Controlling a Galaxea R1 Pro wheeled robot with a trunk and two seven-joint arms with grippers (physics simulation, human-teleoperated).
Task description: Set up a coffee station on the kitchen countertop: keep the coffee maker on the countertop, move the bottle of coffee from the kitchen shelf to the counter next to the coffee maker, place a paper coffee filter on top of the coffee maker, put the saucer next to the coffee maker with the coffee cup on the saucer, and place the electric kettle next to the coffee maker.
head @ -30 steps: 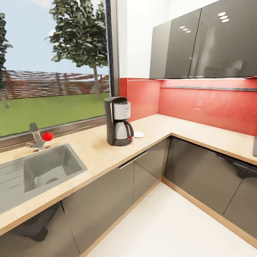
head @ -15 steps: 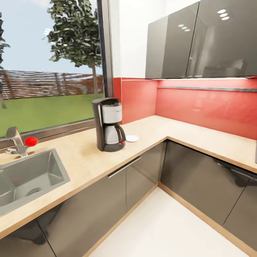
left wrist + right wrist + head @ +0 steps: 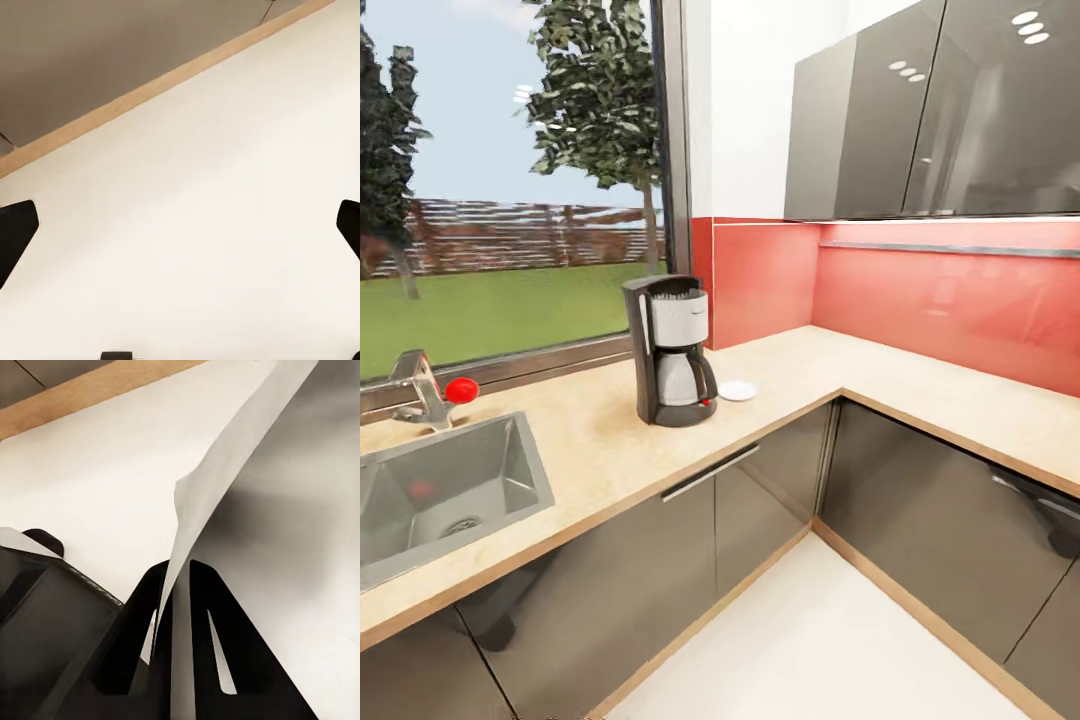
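Camera swung slightly; right gripper (image 3: 174,585) pinches paper coffee filter (image 3: 225,472) (left gripper (image 3: 180,232) spread wide, empty) near coffee maker (image 3: 670,350).

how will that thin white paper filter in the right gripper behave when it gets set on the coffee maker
The thin white paper filter, pinched in the right gripper, bends and curls, so probably floppy and light. On the black coffee maker it may slide or crumple.

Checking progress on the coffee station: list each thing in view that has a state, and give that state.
Coffee maker: upright on countertop, nothing on top.
Saucer: flat beside coffee maker, no cup.
Paper coffee filter: pinched in right gripper.
Left gripper: open, holding nothing.
Base cabinet doors: shut.
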